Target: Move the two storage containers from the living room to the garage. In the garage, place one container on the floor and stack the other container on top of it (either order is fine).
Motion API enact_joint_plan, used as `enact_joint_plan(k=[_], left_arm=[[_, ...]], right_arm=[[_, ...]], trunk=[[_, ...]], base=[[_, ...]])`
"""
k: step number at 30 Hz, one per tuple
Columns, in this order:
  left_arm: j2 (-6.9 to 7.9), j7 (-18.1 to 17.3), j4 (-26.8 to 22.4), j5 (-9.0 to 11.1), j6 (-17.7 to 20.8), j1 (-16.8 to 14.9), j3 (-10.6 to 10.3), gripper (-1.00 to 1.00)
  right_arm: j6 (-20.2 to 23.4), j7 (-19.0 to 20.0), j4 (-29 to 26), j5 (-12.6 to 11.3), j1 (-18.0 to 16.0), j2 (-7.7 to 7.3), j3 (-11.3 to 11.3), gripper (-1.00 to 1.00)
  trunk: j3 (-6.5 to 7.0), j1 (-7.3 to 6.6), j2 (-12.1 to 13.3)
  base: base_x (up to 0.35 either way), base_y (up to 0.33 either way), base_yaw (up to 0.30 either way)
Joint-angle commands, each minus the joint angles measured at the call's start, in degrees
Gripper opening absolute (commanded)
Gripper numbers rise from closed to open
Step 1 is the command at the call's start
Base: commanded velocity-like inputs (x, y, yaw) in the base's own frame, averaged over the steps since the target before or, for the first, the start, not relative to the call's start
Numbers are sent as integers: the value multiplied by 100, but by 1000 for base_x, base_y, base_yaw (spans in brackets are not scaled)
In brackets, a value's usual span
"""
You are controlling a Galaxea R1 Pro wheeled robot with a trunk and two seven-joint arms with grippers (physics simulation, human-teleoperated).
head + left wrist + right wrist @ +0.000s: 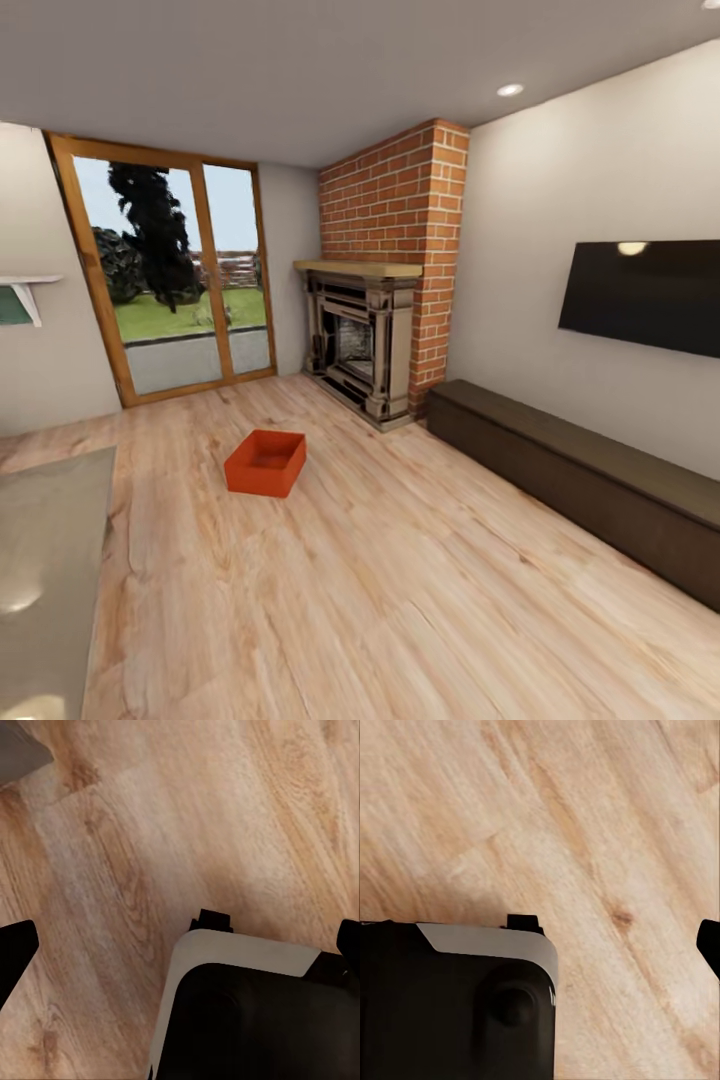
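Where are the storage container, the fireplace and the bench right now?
storage container (266,463): head view, on its open inside and front wall.
fireplace (358,345): head view, on its dark firebox front.
bench (590,475): head view, on its top surface.

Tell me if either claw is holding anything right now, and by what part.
Nothing is held. The left claw hangs open over bare wood floor; one storage container sits untouched on the floor.
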Motion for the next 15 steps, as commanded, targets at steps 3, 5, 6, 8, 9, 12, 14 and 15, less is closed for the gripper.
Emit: enact_joint_plan(k=[3,5,6,8,9,12,14,15], left_arm=[[-1,3,6,36,-20,-5,-2,100],[-1,3,6,36,-20,-5,-2,100],[-1,3,6,36,-20,-5,-2,100],[-1,3,6,36,-20,-5,-2,100],[-1,3,6,36,-20,-5,-2,100],[-1,3,3,36,-20,-5,-2,100],[0,3,4,36,-20,-5,-2,100],[0,3,5,36,-20,-5,-2,100]], right_arm=[[-31,-10,18,-43,-7,4,48,100],[-31,-10,18,-43,-7,4,48,100],[-30,-10,18,-43,-7,4,48,100],[-30,-8,18,-43,-7,4,48,100],[-31,11,18,-43,-7,4,48,100],[-26,29,18,-36,-7,4,54,100],[-25,19,18,-21,-7,4,56,100],[-27,3,18,-15,-7,10,72,100]], trunk=[[-7,4,-4],[-7,4,-4],[-7,4,-4],[-7,4,-4],[-7,4,-4],[-7,4,-4],[-7,4,-4],[-7,4,-4]], base=[[318,0,254],[318,0,236],[318,0,200],[318,0,121],[318,0,39],[318,0,18],[318,0,4],[318,0,2]])
